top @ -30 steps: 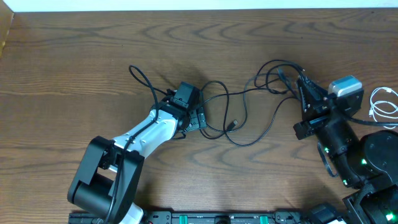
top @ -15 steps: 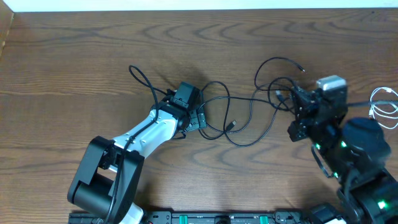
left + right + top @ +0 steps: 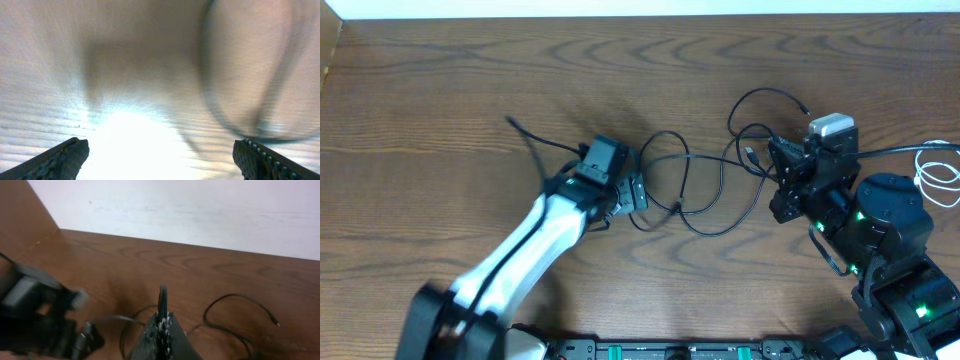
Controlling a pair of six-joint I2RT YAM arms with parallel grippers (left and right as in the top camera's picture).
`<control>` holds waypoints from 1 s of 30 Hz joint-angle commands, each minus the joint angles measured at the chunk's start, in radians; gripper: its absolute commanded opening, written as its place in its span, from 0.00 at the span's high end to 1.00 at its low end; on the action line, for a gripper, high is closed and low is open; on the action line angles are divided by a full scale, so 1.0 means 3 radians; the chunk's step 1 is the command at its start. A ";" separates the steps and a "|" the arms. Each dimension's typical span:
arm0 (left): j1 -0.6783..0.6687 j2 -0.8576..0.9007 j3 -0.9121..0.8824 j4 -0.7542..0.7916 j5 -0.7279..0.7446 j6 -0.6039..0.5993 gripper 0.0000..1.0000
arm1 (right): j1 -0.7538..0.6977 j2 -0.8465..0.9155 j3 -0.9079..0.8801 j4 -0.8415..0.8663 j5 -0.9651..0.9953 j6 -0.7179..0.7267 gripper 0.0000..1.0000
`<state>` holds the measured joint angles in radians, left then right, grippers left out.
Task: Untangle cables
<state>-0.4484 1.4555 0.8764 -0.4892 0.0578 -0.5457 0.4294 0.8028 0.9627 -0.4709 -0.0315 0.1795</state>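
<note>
between the two arms, on the bare wood near the middle of the table [image 3: 440, 90], the black cables [image 3: 692, 185] lie as a loose knot of loops strung mostly side to side. the right gripper [image 3: 162, 316] has its fingers pressed together on one strand at the right end of the knot, and that strand stands up in a small arc from the tips. the left gripper [image 3: 638, 193] sits at the knot's left edge with its fingers [image 3: 70, 152] spread wide and nothing between them. its own view is blurred, but a dark loop shows just ahead and to the right. the left arm looks nearer the crossed loops, so the next grasp likely falls to it. the white cable [image 3: 932, 172] lies apart at the far right.
</note>
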 commanded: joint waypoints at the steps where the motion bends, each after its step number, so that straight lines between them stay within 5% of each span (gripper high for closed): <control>1: 0.0015 -0.0551 0.0029 0.0001 0.0028 0.0033 0.02 | -0.0020 -0.0023 0.0064 0.0019 -0.0198 0.0052 0.99; 11: 0.0015 -0.1535 0.0029 0.0238 -0.0061 0.0032 0.02 | -0.0020 -0.0005 0.0064 0.0018 -0.0537 0.0051 0.99; 21: 0.0015 -0.1635 0.0029 0.0309 -0.0057 0.0031 0.02 | -0.0020 0.0341 0.0064 0.0014 -0.1710 0.0048 0.99; 30: 0.0015 -0.1634 0.0029 0.0284 -0.0051 0.0031 0.02 | -0.0004 0.1231 0.0064 0.0024 -0.2925 0.0053 0.99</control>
<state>-0.4484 0.9672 0.8764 -0.4000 0.0528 -0.5461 0.4297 1.1015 0.9630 -0.4667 -0.7403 0.1802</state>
